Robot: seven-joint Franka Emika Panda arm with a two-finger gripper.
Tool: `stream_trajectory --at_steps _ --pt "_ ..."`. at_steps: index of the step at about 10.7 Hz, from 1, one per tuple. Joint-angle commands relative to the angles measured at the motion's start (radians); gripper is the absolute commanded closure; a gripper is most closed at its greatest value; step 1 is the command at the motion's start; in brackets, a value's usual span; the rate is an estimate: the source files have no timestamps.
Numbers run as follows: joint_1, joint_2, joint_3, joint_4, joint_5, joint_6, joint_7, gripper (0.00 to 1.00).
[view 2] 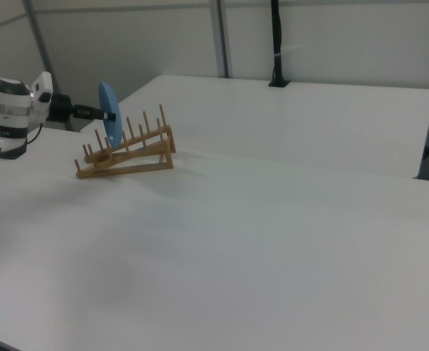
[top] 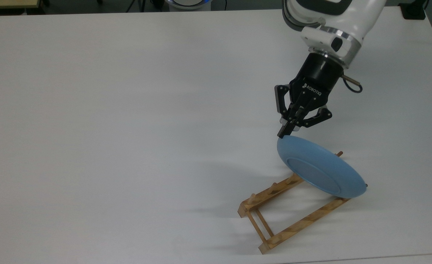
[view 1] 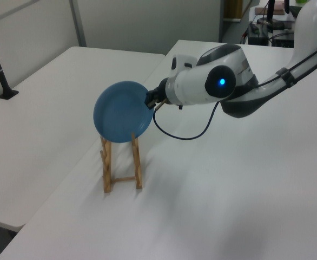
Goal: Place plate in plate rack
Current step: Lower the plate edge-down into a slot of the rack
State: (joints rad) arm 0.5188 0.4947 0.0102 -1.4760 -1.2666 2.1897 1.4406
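The light-blue plate [top: 320,167] hangs tilted on edge over the far end of the wooden plate rack [top: 269,194]. My gripper [top: 284,133] is shut on the plate's upper rim. In the left view the plate [view 1: 120,111] faces the camera, its lower edge level with the tops of the rack's [view 1: 107,168] pegs, and the gripper [view 1: 149,99] holds its right rim. In the right view the plate [view 2: 110,115] stands upright, edge-on, among the pegs at the left end of the rack [view 2: 127,168], with the gripper [view 2: 105,114] at its left side.
The rack stands near the front edge of a large white table [top: 128,110]. A second white table [view 1: 45,92] adjoins it in the left view. A black post [view 2: 277,44] stands at the back in the right view.
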Motion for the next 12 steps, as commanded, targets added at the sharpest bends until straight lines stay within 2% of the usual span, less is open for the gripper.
stream_trajectory --at_steps 1,3,5,7,12 --pt "0.02 -0.044 -0.009 -0.015 0.036 -0.048 0.015 1.0" --pt "0.033 -0.038 -0.006 0.008 0.075 -0.129 0.017 1.0" --pt "0.062 -0.033 -0.006 0.014 0.081 -0.195 0.018 1.0" --pt "0.082 -0.028 -0.006 0.026 0.079 -0.205 0.036 1.0" --pt "0.072 0.01 -0.015 0.092 0.075 -0.205 0.053 1.0"
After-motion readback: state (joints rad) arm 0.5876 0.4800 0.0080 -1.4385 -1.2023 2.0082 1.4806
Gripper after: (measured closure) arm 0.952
